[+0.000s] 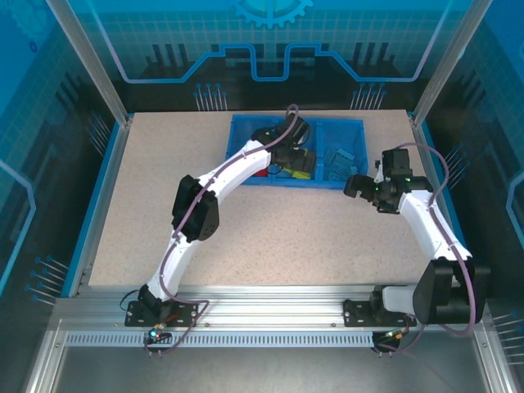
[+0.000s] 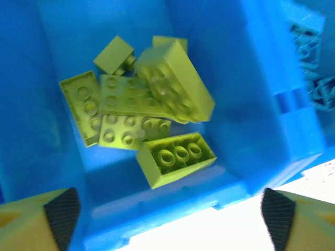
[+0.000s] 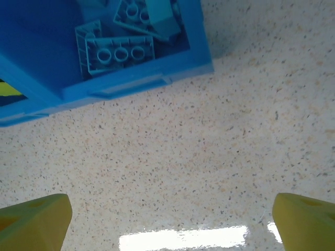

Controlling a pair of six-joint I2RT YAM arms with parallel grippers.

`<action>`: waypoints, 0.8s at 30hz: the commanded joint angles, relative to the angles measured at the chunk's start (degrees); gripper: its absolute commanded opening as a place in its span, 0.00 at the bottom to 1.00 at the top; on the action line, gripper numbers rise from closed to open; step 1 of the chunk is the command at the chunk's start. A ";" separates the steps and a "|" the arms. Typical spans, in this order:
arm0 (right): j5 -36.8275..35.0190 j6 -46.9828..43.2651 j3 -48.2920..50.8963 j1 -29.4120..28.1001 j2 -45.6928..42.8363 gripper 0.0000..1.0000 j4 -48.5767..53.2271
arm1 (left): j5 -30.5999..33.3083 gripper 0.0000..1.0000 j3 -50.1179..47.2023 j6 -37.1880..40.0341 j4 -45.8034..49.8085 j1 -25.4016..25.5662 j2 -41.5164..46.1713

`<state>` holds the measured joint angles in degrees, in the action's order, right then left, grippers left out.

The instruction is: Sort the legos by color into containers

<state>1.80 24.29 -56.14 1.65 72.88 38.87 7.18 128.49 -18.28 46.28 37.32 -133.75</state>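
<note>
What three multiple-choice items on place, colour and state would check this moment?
1. The left hand is above: A) a pile of red bricks; B) the compartment of lime green plastic studded bricks in the long bright-blue plastic tray; C) an empty compartment.
2. Bricks in the tray's right end compartment are: A) red; B) lime green; C) light blue.
3. The right hand is: A) open and empty; B) shut on a brick; C) shut on the tray rim.
Key: B, its wrist view looks down on green bricks; C, light blue plastic bricks lie there; A, its fingers stand wide apart over the speckled beige table.
</note>
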 commanded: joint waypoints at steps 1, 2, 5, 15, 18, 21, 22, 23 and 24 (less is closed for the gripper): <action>1.00 -1.83 1.97 1.71 -2.39 1.00 -2.13 | 0.42 0.99 -2.18 -1.85 1.37 -0.20 4.11; 1.15 -2.19 2.46 1.93 -2.84 1.00 -2.83 | 0.73 0.99 -3.96 -2.18 0.38 -0.15 5.65; 0.11 -5.00 5.40 1.95 -5.67 1.00 -7.07 | 3.15 0.99 -10.85 -2.72 -2.95 -0.15 12.41; -7.75 -18.62 34.45 1.63 -18.39 1.00 -53.67 | 25.16 0.99 -54.35 8.39 -29.93 -2.53 43.23; -7.61 -16.67 36.37 1.16 -13.31 1.00 -62.17 | 24.28 0.99 -64.86 6.74 -31.80 -7.97 50.06; -14.55 -20.11 36.02 -3.53 -5.86 1.00 -70.42 | 24.77 0.99 -73.08 7.22 -34.38 -12.68 55.40; -16.19 -22.14 35.87 -5.15 -3.19 1.00 -73.68 | 25.23 0.99 -75.47 8.41 -36.20 -13.58 56.90; -16.58 -23.66 34.82 -6.20 0.87 1.00 -75.96 | 25.59 0.99 -78.06 9.84 -38.71 -14.54 58.21; -17.91 -24.21 31.64 -7.31 4.38 1.00 -73.32 | 25.64 0.99 -80.65 11.32 -41.87 -15.36 59.29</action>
<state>-10.57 4.80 -20.86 -2.81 70.76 -23.99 30.28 52.25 -11.29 13.32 23.09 -78.08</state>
